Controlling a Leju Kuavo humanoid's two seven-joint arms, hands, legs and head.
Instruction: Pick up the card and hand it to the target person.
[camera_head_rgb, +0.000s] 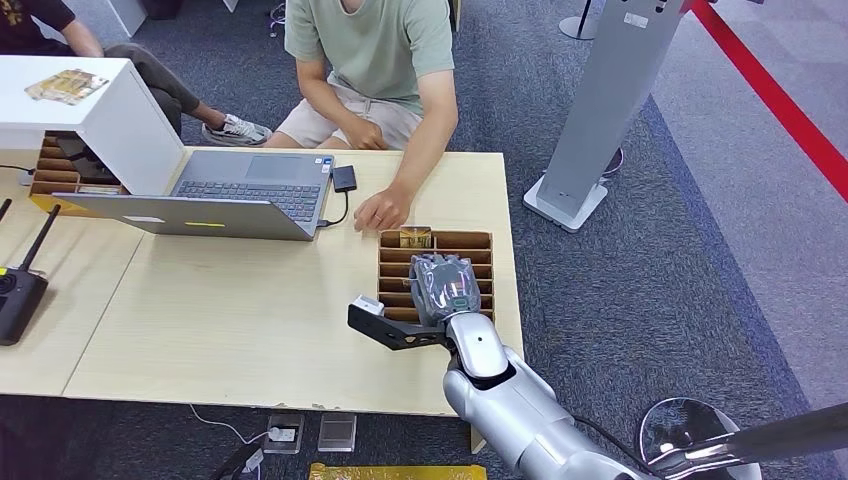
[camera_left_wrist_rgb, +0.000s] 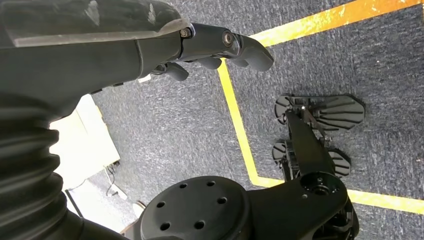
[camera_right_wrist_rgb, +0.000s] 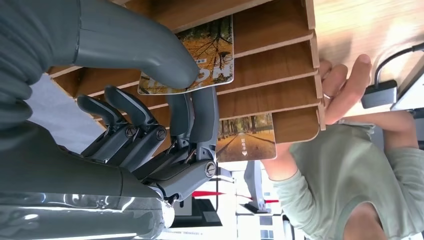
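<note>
Right wrist view: right hand (camera_right_wrist_rgb: 150, 125) apparently pinches card (camera_right_wrist_rgb: 200, 60) in slotted rack (camera_right_wrist_rgb: 280, 65); person's hand (camera_right_wrist_rgb: 345, 90) just beside.

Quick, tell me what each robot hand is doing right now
Left hand: holds nothing, fingers loosely curled, hanging over the floor.
Right hand: pinches a card in the wooden rack.

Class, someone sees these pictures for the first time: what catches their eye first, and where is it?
The right hand reaches into the wooden slotted rack at the table's near right, thumb and fingers pinching a card. Just beyond it, a seated person's hand rests beside the laptop.
</note>
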